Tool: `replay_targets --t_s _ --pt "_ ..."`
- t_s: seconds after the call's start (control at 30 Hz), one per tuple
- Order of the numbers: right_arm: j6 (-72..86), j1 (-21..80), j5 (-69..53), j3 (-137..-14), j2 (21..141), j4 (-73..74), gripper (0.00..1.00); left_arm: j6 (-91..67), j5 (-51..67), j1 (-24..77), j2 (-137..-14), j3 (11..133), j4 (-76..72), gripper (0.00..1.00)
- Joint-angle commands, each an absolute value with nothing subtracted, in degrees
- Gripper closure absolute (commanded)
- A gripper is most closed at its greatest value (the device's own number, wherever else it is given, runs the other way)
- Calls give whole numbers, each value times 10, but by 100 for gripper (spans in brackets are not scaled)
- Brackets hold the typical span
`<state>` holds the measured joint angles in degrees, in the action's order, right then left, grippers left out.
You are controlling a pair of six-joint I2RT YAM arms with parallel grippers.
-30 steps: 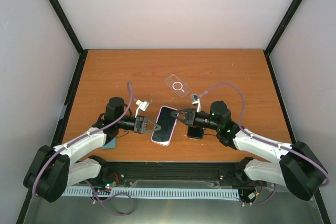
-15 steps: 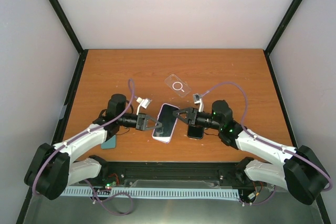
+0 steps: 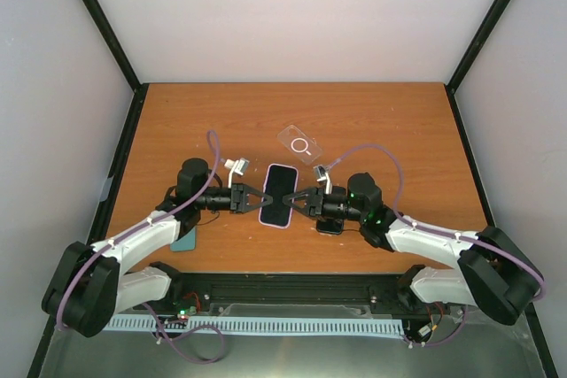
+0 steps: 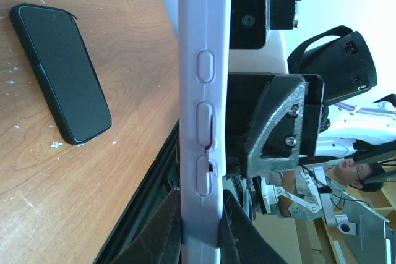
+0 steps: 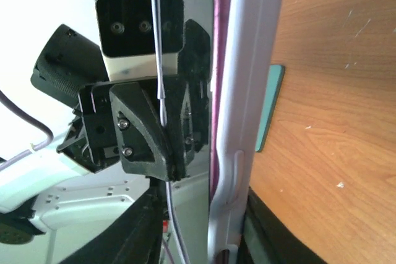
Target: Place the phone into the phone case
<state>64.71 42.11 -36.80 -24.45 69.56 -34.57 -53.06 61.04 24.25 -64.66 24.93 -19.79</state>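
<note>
A lilac phone case (image 3: 280, 195) with a dark-screened phone in it is held between my two grippers at the table's near middle. My left gripper (image 3: 259, 198) is shut on its left long edge. In the left wrist view the case edge (image 4: 204, 91) with its side buttons stands between the closed fingers of that gripper (image 4: 201, 214). My right gripper (image 3: 299, 199) grips the opposite edge. In the right wrist view the right gripper (image 5: 198, 227) spans the case (image 5: 247, 91) and the phone's glass (image 5: 185, 35), which leans out of the case at the far end.
A clear case (image 3: 299, 143) with a white ring lies behind the grippers. A black phone (image 3: 330, 223) lies under my right arm and shows in the left wrist view (image 4: 59, 100). A teal flat object (image 3: 184, 239) lies under my left arm.
The lilac case with the phone has moved away from the near edge and straightened. The left gripper has stayed shut on one long edge, and the right gripper is wider open than before.
</note>
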Motion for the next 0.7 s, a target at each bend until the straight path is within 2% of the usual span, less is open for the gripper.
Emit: replay_targets --t_s 0.0,0.1,0.37,0.43,0.47,0.57,0.67 --pt "662 425 -364 -235 695 -395 76 -513 589 241 -651 275 -193 100" --pt "650 424 -351 -234 689 -384 96 -492 564 241 -654 281 -153 100" --pt "647 425 -344 -233 701 -379 97 -488 524 241 -646 292 -106 97" --pt "653 426 -347 -235 703 -379 97 -486 514 241 -639 293 -98 99" --pt "655 427 -354 -238 705 -380 94 -488 513 241 -636 292 -101 100" --pt "654 440 -368 -252 713 -373 66 -516 519 241 -621 279 -144 100" --pt "652 460 -367 -255 722 -369 56 -547 520 240 -608 269 -190 100"
